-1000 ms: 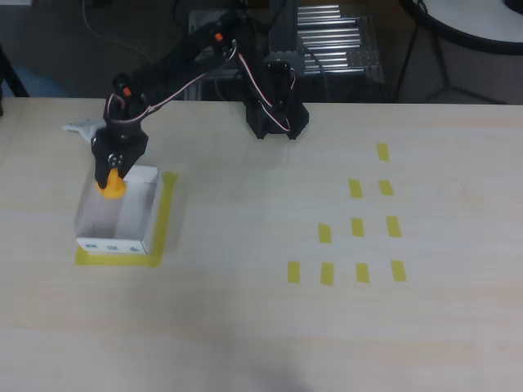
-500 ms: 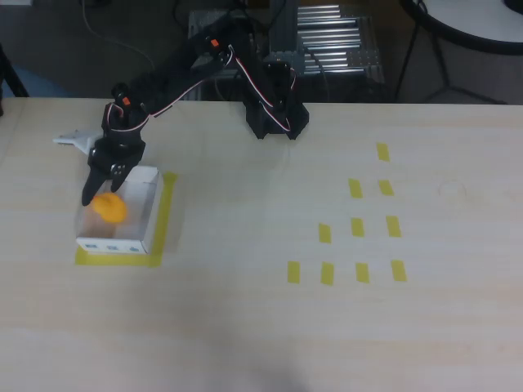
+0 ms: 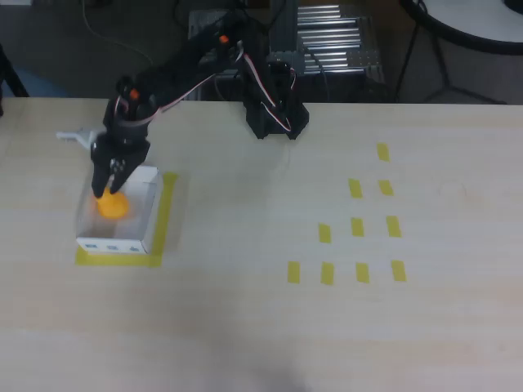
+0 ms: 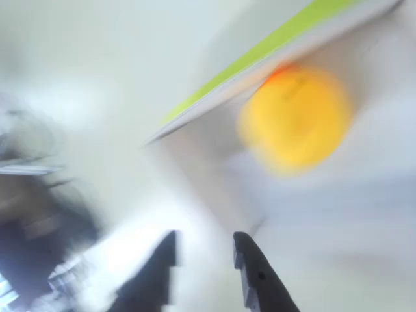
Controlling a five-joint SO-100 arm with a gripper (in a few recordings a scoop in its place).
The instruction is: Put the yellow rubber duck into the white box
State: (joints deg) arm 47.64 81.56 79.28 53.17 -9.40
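In the overhead view the duck (image 3: pixel 113 204) lies inside the box (image 3: pixel 140 233), in its far half, free of the gripper (image 3: pixel 109 186), whose black fingers hang just above and behind it with their tips close together, holding nothing. The box sits on the table (image 3: pixel 261 327) with yellow tape (image 3: pixel 164 220) along its edges. The blurred wrist view shows the duck (image 4: pixel 296 120) ahead of the nearly closed fingertips (image 4: pixel 250 257), resting against the box wall (image 4: pixel 214 110).

We see the duck (image 3: pixel 113 204) now free inside the box (image 3: pixel 152 214), released from the gripper (image 3: pixel 108 181), whose fingers are nearly closed above it.
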